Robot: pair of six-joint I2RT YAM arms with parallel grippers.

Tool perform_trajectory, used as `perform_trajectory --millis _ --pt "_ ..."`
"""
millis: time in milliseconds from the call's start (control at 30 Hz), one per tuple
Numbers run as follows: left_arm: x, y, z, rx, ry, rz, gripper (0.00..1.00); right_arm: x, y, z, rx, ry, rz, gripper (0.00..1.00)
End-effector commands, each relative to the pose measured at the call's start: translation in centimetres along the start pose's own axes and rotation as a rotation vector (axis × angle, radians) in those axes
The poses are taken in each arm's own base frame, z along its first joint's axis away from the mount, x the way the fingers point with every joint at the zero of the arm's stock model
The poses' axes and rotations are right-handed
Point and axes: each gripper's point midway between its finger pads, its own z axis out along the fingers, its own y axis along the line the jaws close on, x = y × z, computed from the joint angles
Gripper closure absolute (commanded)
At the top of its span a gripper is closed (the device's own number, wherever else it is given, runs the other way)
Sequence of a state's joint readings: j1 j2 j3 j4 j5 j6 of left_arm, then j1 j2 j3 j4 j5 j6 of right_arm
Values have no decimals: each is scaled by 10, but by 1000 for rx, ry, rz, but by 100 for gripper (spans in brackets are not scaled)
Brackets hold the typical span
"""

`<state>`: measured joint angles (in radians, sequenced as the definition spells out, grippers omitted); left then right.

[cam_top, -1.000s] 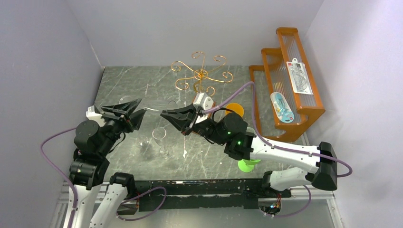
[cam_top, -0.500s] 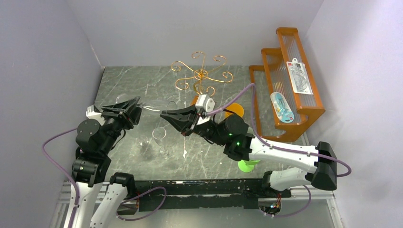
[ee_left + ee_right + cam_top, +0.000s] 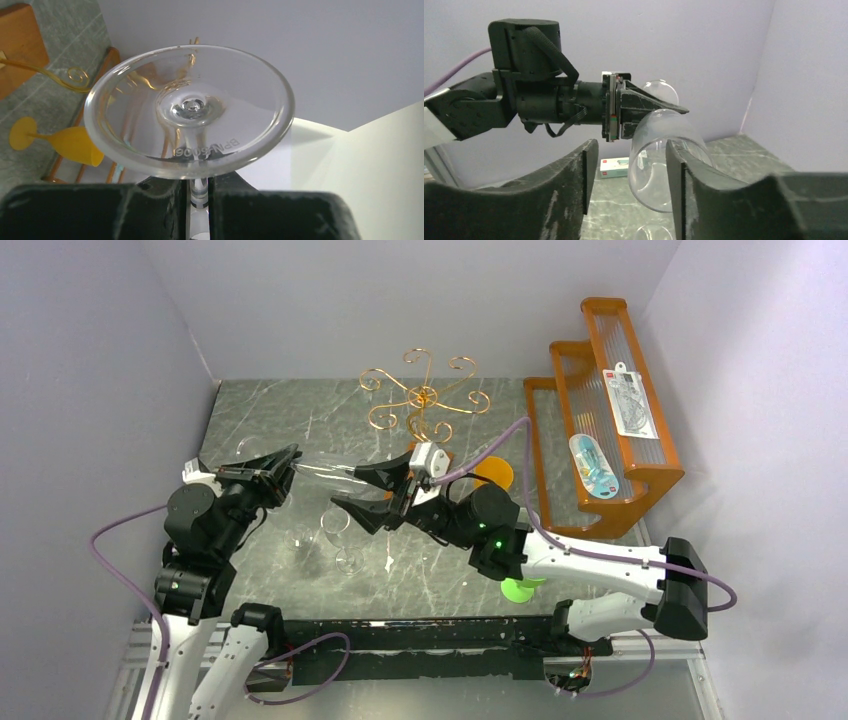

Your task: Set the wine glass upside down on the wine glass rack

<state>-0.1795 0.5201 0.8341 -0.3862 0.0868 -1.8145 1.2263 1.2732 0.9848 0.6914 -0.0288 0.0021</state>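
The wine glass is held on its side in the air, a little left of the middle of the top view. It is held by the left hand. In the left wrist view, that hand is seen pinched tight on the thin stem. The round foot of the glass is seen just above the fingers, with its flat bottom turned to the camera.

The right hand is spread open at the other end of the glass. In the right wrist view, the bowl of the glass is seen between the two open fingers of that hand. The bowl is very near the finger on the right of that view. Whether it is touched there cannot be told.

The wine glass rack is seen at the upper middle of the top view, standing at the back of the counter. The held glass is kept lower in the picture and apart from the rack.

A second clear glass is seen on the counter under the held one. An orange glass is seen near the big orange shelf at the upper right.
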Motion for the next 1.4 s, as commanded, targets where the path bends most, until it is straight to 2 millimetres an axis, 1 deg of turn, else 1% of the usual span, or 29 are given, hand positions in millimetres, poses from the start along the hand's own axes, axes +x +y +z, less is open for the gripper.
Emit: perform_trajectory --millis 0,33,100,167,233,300,433,500,533,600,733,867,900,1000,1167,1267,1367 --pt "-1 -11 3 54 -17 137 95 -10 -5 -9 51 -22 59 38" --pt "-3 -12 3 48 -32 178 95 -10 -7 -11 60 -12 71 35" --pt "-7 -16 3 39 -63 294 95 -14 -7 -18 66 13 88 31" --pt "-7 -28 1 58 -79 410 95 -15 -8 -27 78 42 101 27" --pt "-5 -39 2 81 -84 549 95 -16 -11 -35 102 71 106 25" --pt "-1 -45 5 91 -60 693 95 -21 -16 -44 132 86 112 24" --pt "3 -45 16 88 -9 960 95 -32 -28 -59 212 97 131 23" --pt "3 -45 21 104 5 1105 95 -36 -41 -66 298 95 162 23" --pt "4 -46 22 116 13 1144 95 -37 -47 -69 341 98 182 23" --pt "5 -46 26 163 31 1287 95 -39 -52 -73 384 102 198 23" --pt "17 -42 35 312 86 1471 95 -40 -63 -74 452 111 196 23" --pt "39 -37 46 501 188 1603 95 -44 -84 -79 601 100 231 23" --pt "44 -31 48 538 218 1622 95 -44 -90 -83 650 89 253 23" --pt "52 -26 58 632 263 1671 95 -40 -102 -92 760 69 319 23" --pt "68 -8 73 758 396 1720 95 -34 -110 -103 846 66 386 23" --pt "75 -3 83 812 461 1724 95 -40 -111 -110 857 27 416 23" --pt "80 7 97 833 536 1699 95 -46 -114 -120 873 -33 455 24"
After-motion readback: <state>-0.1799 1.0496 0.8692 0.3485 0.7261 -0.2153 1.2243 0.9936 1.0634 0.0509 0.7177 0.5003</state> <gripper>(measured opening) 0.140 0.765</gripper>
